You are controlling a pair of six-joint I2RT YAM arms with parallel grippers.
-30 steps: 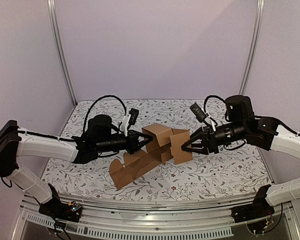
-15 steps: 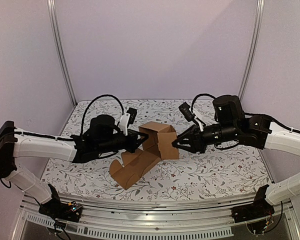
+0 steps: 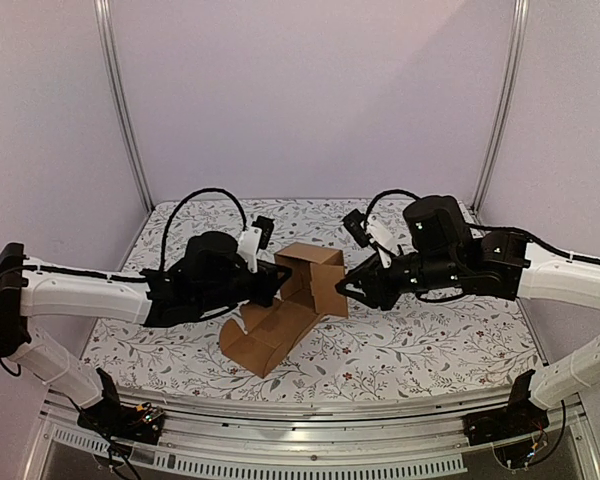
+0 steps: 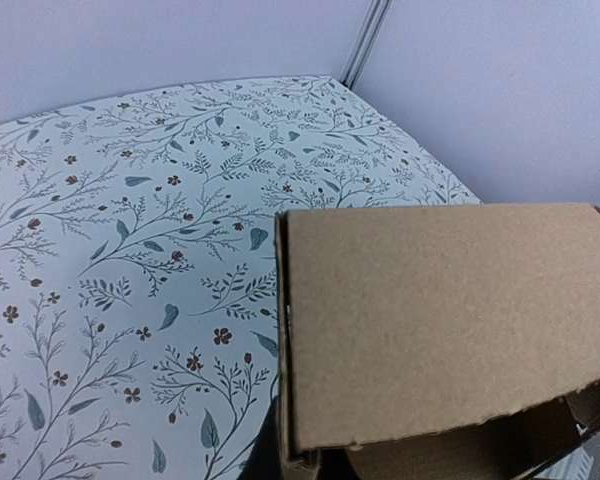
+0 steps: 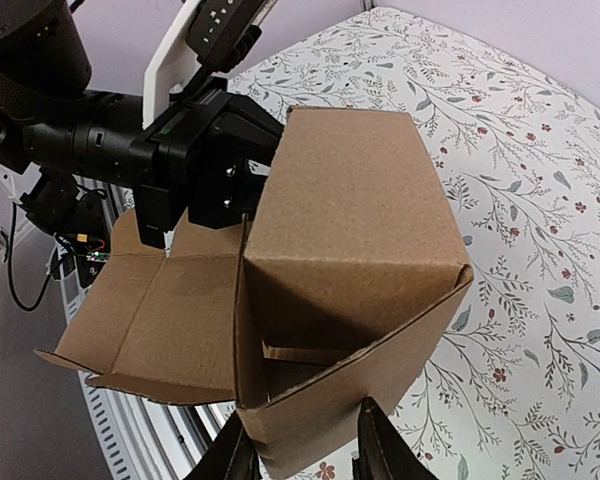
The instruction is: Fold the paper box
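Note:
The paper box [image 3: 315, 290] is brown cardboard, half formed, held up over the middle of the table. Its unfolded flaps [image 3: 265, 335] hang down to the lower left. My left gripper [image 3: 277, 280] is shut on the box's left wall. In the left wrist view a panel of the box [image 4: 440, 330] covers the lower right and hides most of the gripper [image 4: 300, 468]. My right gripper [image 3: 346, 288] is open, and its fingers [image 5: 375, 445] press against the side flap on the right. The right wrist view shows the box [image 5: 350, 200], the right gripper [image 5: 305, 460] and the left gripper [image 5: 210, 160] behind it.
A floral cloth [image 3: 430, 340] covers the table. Metal posts [image 3: 120, 110] stand at the back corners, with purple walls behind. A metal rail [image 3: 310, 430] runs along the near edge, with the arm bases at each end.
My right gripper moved left and pushed the right flap in against the box. The box shifted slightly left with it. My left gripper kept its hold.

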